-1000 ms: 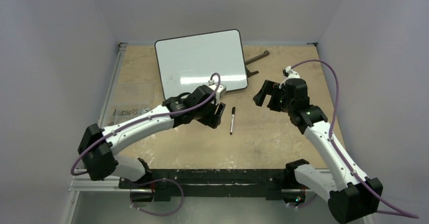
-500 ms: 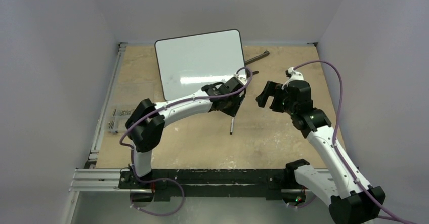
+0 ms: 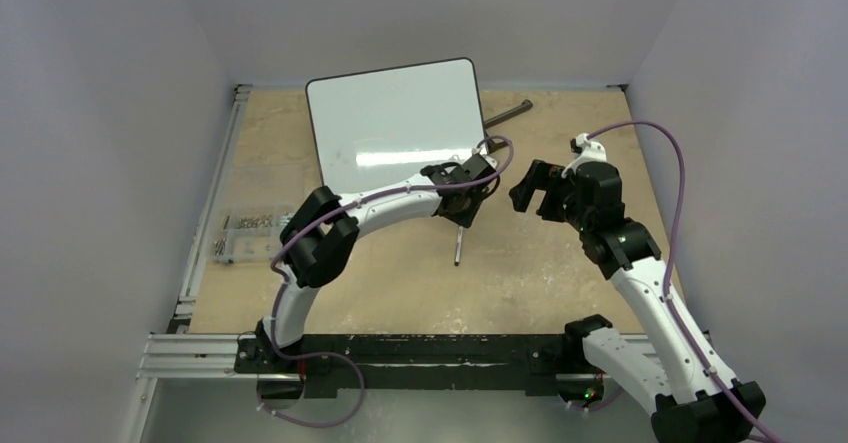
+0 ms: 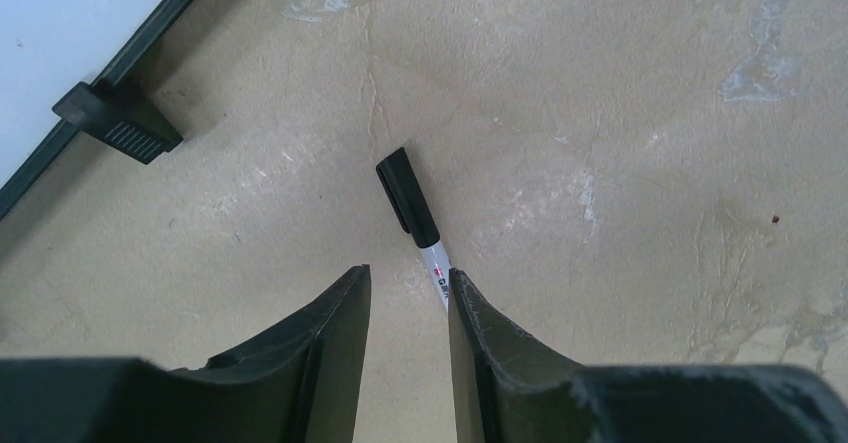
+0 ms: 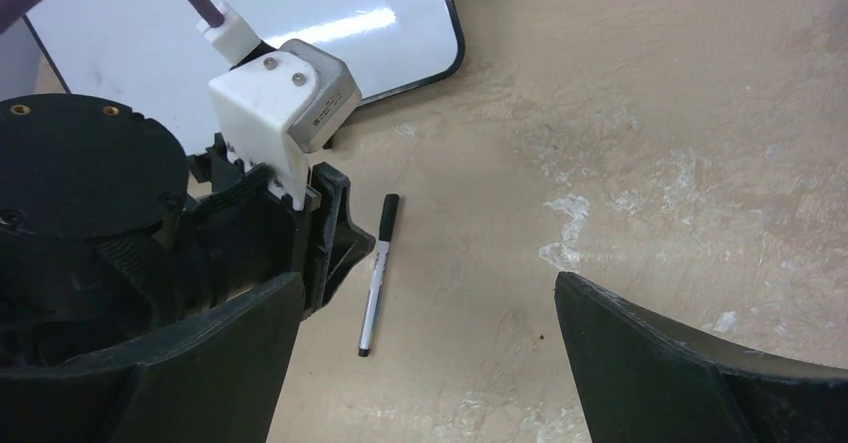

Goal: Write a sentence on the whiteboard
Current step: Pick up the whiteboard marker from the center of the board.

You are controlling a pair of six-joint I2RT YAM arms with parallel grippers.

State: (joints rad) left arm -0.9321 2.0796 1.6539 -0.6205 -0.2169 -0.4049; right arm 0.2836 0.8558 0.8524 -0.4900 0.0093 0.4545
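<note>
Left wrist view: a marker (image 4: 412, 206) is seen unheld at the narrowly parted jaws of the left gripper (image 4: 408, 278), the whiteboard (image 4: 50, 33) edge at upper left; the right gripper (image 5: 425, 293) is spread wide.

The glossy, black-rimmed whiteboard (image 3: 395, 123) sits askew far back on the table (image 3: 560, 273).

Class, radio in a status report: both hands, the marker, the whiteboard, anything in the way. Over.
Left hand low over the marker, jaws narrow, no grip yet. Right hand wide open, empty. Whiteboard bare, no writing. Nothing in the way.
</note>
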